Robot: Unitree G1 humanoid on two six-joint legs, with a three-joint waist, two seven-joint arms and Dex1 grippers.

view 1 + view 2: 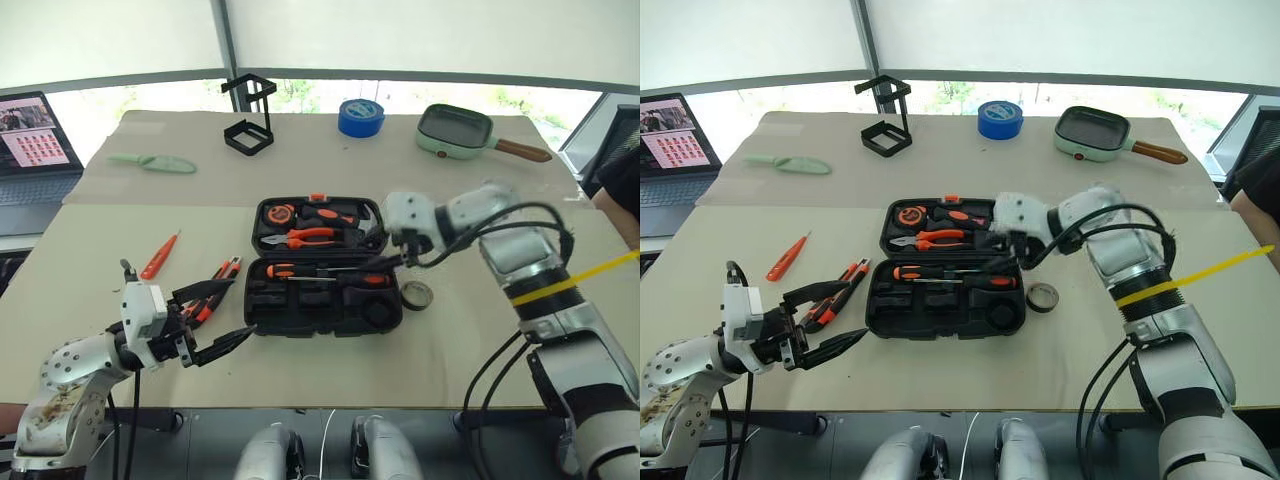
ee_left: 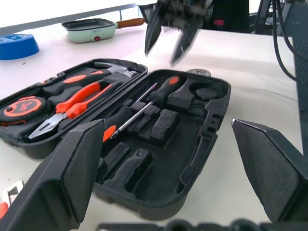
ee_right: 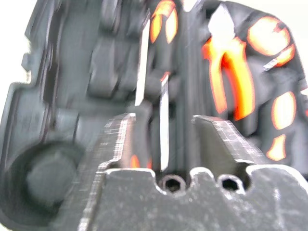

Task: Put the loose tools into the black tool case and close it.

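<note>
Right gripper (image 1: pixel 392 258): hovers over the right end of the open case, fingers parted with nothing between them; the wrist view looks straight down on two screwdriver shafts lying in the slots.
Left gripper (image 1: pixel 222 318): spread wide and empty, at the lower left of the frame, just off the case's near left corner.
Tool case (image 1: pixel 322 320): lies open at the centre of the table, pliers and a tape measure in the far half, two screwdrivers (image 1: pixel 330 272) along the near half.
Loose tools: an orange screwdriver (image 1: pixel 158 257) lies well left of the case; the utility knife (image 1: pixel 216 288) sits just beside the left gripper; the small dark tape roll (image 1: pixel 416 294) rests against the case's right edge.
Step in hand: judged, the right arm is clearing the case after seating a screwdriver.
Doing it well: rise straight so the fingers do not snag the seated shafts; the tape roll is nearest this arm, and its round recess in the near right corner looks vacant. The knife and the far screwdriver suit the left arm better.
</note>
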